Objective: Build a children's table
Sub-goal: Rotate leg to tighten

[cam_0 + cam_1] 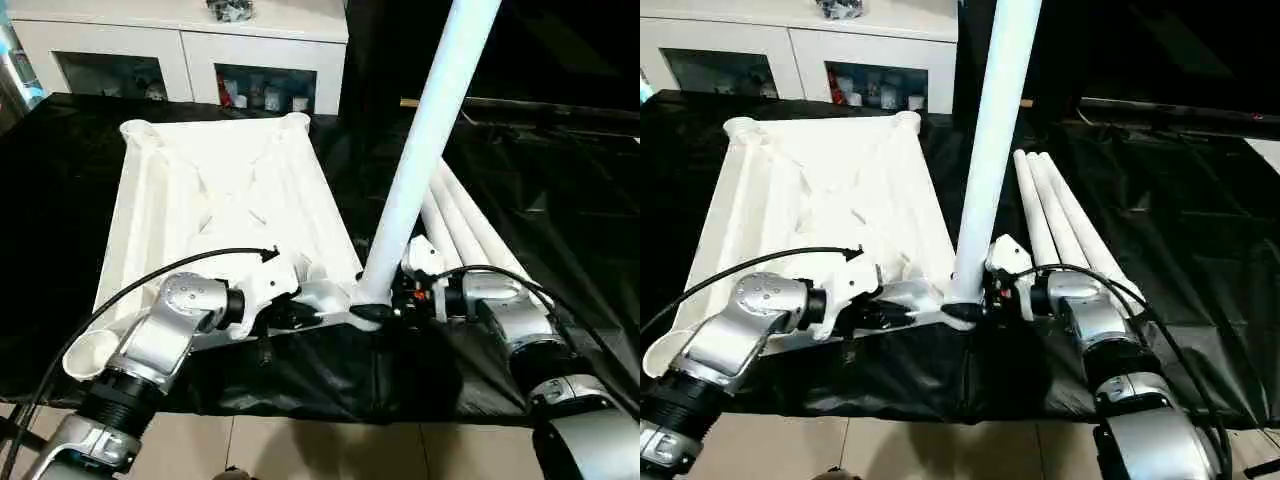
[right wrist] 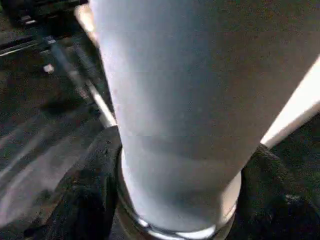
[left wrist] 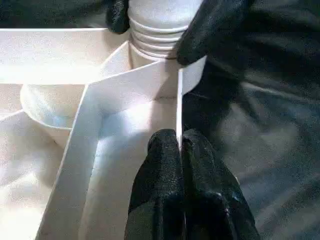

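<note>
- Left eye view: the white tabletop (image 1: 225, 205) lies underside up on the black-draped work table (image 1: 560, 190), left of centre, its ribs showing. One white leg (image 1: 425, 150) stands nearly upright at the tabletop's near right corner socket, leaning a little to the right. Three more legs (image 1: 465, 225) lie side by side on the cloth just right of it. The left gripper (image 1: 318, 312) reaches in from the left to the near right corner; the right gripper (image 1: 392, 300) meets the foot of the upright leg from the right. A white glass-door cabinet (image 1: 180, 45) stands beyond the table's far edge.
- Right eye view: the same layout, with the upright leg rising out of the top of the picture and both silver forearms converging on its base.
- Left wrist view: the left gripper's two black fingers (image 3: 162, 175) are pressed together on a thin white rib of the tabletop beside the corner socket. The leg's ridged end sits in that socket, with the right gripper's black fingers on either side of it.
- Right wrist view: the right gripper's fingers (image 2: 95, 170) are clamped around the leg near its base, one on each side.
</note>
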You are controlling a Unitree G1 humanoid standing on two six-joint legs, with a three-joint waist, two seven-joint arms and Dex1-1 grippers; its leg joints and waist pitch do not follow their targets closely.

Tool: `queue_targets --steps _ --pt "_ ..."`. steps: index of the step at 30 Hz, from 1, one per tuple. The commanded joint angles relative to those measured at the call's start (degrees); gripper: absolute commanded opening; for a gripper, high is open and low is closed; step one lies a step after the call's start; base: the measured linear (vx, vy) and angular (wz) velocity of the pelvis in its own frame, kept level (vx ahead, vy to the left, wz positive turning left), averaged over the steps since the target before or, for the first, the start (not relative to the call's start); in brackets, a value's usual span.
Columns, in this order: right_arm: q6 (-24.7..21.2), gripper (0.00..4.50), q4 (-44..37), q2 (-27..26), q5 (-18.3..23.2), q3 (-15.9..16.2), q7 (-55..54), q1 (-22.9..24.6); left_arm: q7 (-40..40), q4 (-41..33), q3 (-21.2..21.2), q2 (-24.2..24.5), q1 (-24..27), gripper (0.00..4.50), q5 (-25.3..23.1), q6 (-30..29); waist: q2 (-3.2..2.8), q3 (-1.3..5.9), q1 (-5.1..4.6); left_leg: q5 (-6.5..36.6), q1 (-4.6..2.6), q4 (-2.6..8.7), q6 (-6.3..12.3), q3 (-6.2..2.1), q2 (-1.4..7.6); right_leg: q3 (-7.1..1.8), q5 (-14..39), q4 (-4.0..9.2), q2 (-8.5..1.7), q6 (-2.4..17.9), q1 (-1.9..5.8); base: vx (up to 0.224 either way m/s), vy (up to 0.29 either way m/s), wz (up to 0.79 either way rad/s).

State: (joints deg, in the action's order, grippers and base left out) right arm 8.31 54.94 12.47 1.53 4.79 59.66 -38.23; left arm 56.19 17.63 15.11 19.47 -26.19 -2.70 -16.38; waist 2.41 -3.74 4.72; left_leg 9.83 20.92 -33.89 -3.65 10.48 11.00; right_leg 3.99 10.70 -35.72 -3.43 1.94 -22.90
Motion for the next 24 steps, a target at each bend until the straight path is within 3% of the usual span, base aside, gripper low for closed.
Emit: queue_targets --steps 1,3,4,6,8,9,10,13,16,18,24 --pt "-1.08 2.73 4.58 -5.73 -2.11 0.59 -13.05 -2.15 -9.31 2.24 -0.89 -4.65 -3.62 0.00 -0.97 -1.78 -0.03 3.39 -0.43 15.92 -1.01 4.13 0.18 -1.21 2.38 -2.89 24.95 5.84 -5.22 9.29 2.09 0.000 0.000 0.00" --pt "-1.97 2.72 6.31 -7.48 -1.68 -0.56 -17.98 -3.30 -11.91 3.23 -1.52 -5.67 -4.42 0.00 -1.45 -2.52 0.05 3.53 -0.82 16.74 -0.72 4.13 -0.52 -1.50 2.38 -2.79 28.30 6.12 -5.57 7.58 2.24 -0.025 -0.001 -0.03" --pt "-2.83 2.72 7.32 -8.74 -1.06 -1.45 -20.92 -4.20 -14.10 3.90 -2.14 -6.60 -5.00 0.00 -1.68 -3.30 -0.06 3.54 -0.79 16.93 -0.97 4.04 -0.23 -1.45 2.37 -2.89 28.66 6.44 -5.56 6.95 1.87 0.000 0.000 0.00" --pt "-4.71 2.72 10.01 -12.25 0.14 -3.46 -30.01 -7.07 -19.92 5.48 -3.55 -9.19 -6.52 0.00 -2.28 -4.88 -0.06 3.57 -1.15 16.94 -0.98 4.06 -0.14 -1.42 2.41 -2.97 27.29 6.22 -5.36 7.54 1.67 0.000 0.000 0.00" --pt "-5.01 2.72 11.08 -13.64 0.33 -4.09 -34.24 -8.32 -22.58 6.16 -4.13 -10.38 -7.20 0.00 -2.62 -5.29 -0.16 3.83 -1.11 15.92 -0.79 4.17 -0.44 -1.51 2.47 -2.84 24.51 5.84 -5.26 7.76 1.93 0.000 0.000 0.00" --pt "-5.04 2.72 11.24 -13.86 0.35 -4.19 -34.95 -8.51 -23.03 6.29 -4.23 -10.58 -7.32 0.00 -2.69 -5.35 -0.17 3.89 -1.09 15.66 -0.91 4.06 -0.32 -1.29 2.46 -2.97 22.08 5.71 -5.13 8.15 1.67 0.000 0.000 0.00" --pt "-4.71 2.72 12.31 -14.94 -0.12 -4.67 -38.79 -9.54 -25.55 7.25 -4.61 -11.83 -8.03 0.00 -3.35 -5.25 0.08 4.01 -1.02 14.58 -0.62 4.00 0.16 -1.19 2.42 -3.09 19.38 5.38 -5.17 8.62 1.94 0.000 0.000 0.00" --pt "-2.53 3.42 13.83 -16.23 -1.15 -4.96 -41.80 -10.67 -27.33 7.98 -4.17 -13.76 -8.79 0.00 -3.94 -4.69 -0.15 4.37 -0.62 10.69 -0.54 3.79 0.90 -0.95 2.45 -3.10 11.92 4.58 -5.08 10.11 2.14 0.000 0.000 0.00" --pt "-1.86 3.64 14.16 -16.46 -0.91 -5.46 -41.27 -11.07 -25.98 7.16 -3.36 -13.98 -8.44 0.00 -3.41 -4.38 -0.10 4.72 -0.31 5.61 0.03 3.52 3.43 -0.78 2.30 -3.06 2.14 3.42 -5.04 11.98 2.91 0.000 0.000 0.00" --pt "-1.80 3.86 14.18 -16.44 -0.92 -5.46 -41.25 -11.09 -25.90 7.08 -3.30 -13.94 -8.39 0.00 -3.41 -4.36 -0.07 4.78 -0.31 4.40 0.00 3.38 4.47 -0.68 2.29 -3.02 0.15 3.24 -5.04 12.68 2.95 0.000 0.000 0.00" --pt "2.09 3.92 13.45 -12.09 -1.61 -4.32 -33.78 -9.91 -16.89 2.92 -0.92 -10.04 -5.03 0.00 -2.07 -1.29 -0.43 4.43 -0.48 7.75 -0.23 3.56 3.98 -0.64 2.61 -3.04 4.72 3.89 -5.20 13.07 2.88 0.000 0.000 0.00"
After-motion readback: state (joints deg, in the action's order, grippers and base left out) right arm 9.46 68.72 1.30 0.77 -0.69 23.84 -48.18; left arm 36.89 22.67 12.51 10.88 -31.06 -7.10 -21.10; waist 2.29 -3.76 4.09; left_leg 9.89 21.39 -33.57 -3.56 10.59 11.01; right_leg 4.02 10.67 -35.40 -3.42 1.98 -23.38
